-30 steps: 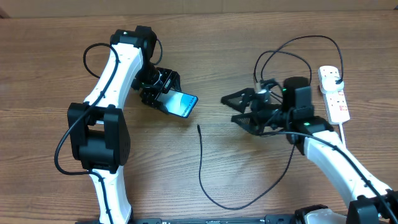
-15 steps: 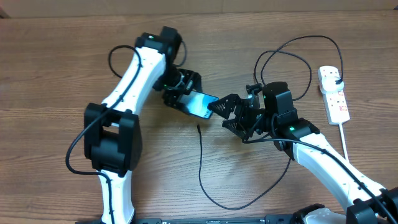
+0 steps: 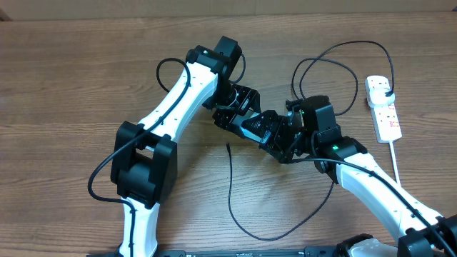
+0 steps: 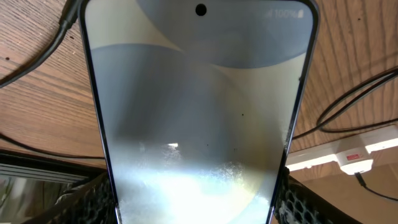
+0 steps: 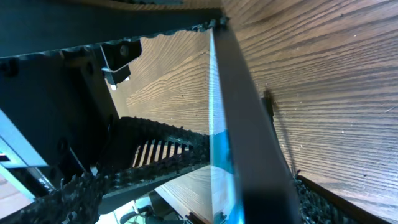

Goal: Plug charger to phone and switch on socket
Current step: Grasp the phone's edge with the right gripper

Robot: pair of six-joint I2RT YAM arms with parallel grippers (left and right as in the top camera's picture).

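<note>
Table [image 3: 71, 86]: wood, with both arms reaching to its middle. Your left arm [image 3: 178, 100] comes in from the near edge on the left. Your right arm [image 3: 378, 178] comes from the near right corner.

Power strip [image 3: 383, 107]: lies by the right edge, well apart from both grippers, with a black plug [image 3: 384, 86] seated in its far end.

Phone [image 3: 253, 128]: held tilted above the middle of the table, screen lit. Your left gripper [image 3: 239, 118] grasps one end, and the left wrist view shows fingers [image 4: 93, 202] against both long edges. Your right gripper [image 3: 273, 135] straddles the other end. The right wrist view shows the phone edge-on between its jaws, but you cannot tell whether they press it.

Charger cable [image 3: 230, 193]: loops over the near half of the table. Its connector tip [image 3: 228, 146] lies free on the wood, just nearer than the phone and touching neither gripper.
</note>
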